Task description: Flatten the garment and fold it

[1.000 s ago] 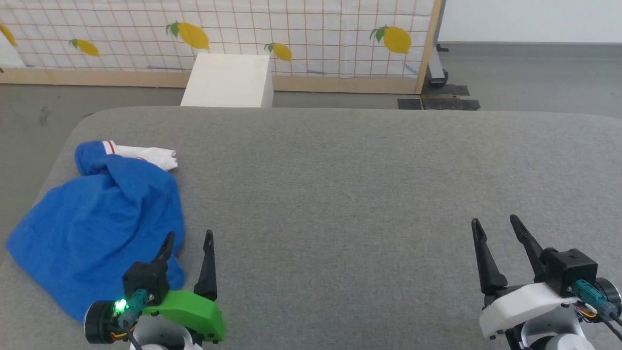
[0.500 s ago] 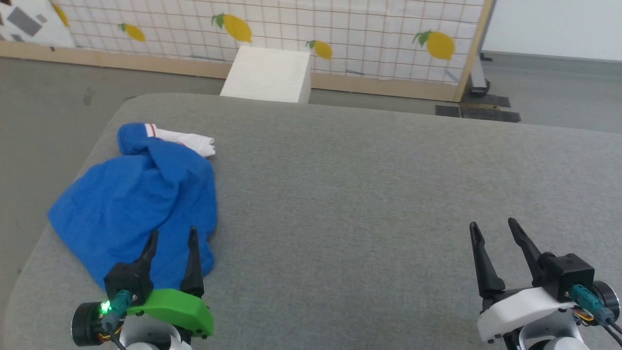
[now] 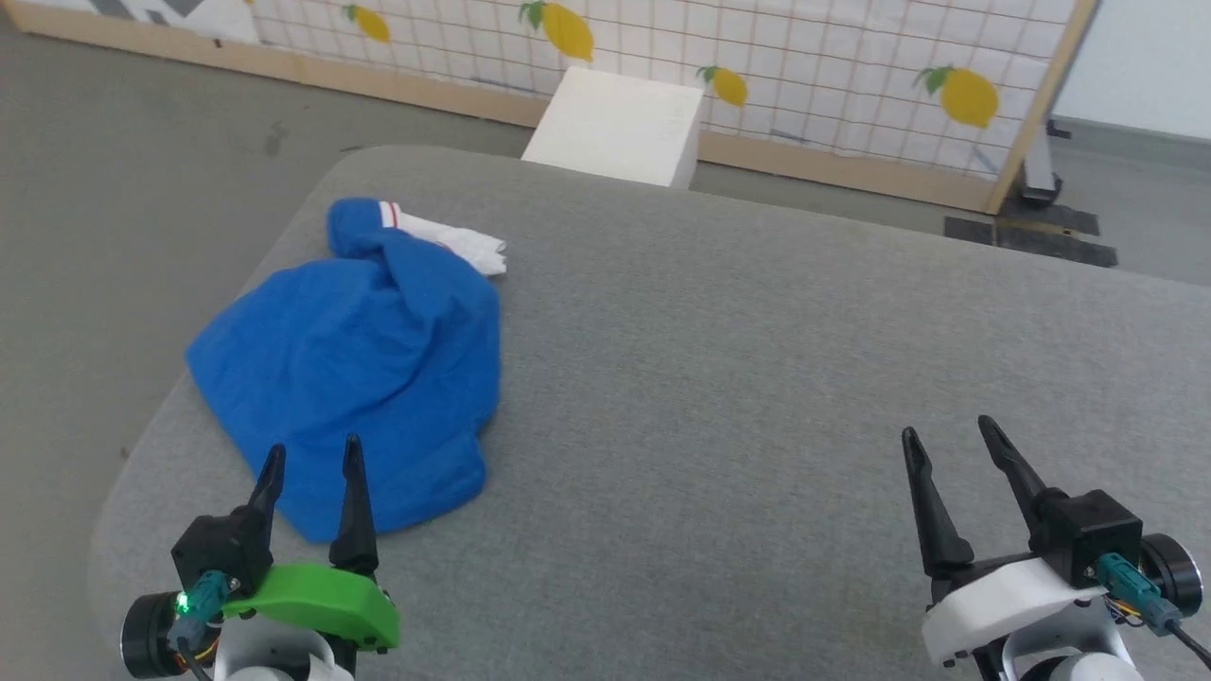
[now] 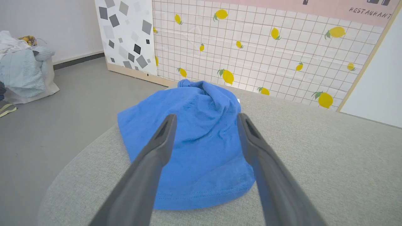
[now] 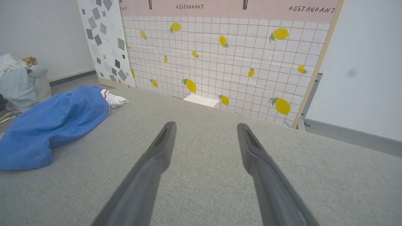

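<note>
Crumpled royal-blue jersey shirt [image 3: 350,378] heaped at left end of grey fabric-covered table [image 3: 719,322]. White sleeve with red-striped trim [image 3: 454,244] pokes out at far side. Left gripper [image 3: 314,445] raised near shirt's near hem, fingers spread, pointing forward, holding nothing. Right gripper [image 3: 947,427] well apart over bare fabric, fingers spread, empty.

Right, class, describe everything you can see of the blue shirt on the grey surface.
The royal-blue jersey shirt lies crumpled in a soft heap near the left edge of the grey padded surface. A white sleeve with red-striped trim pokes out at its far end. The stitched hem faces the open left claw, which grips nothing.
</note>
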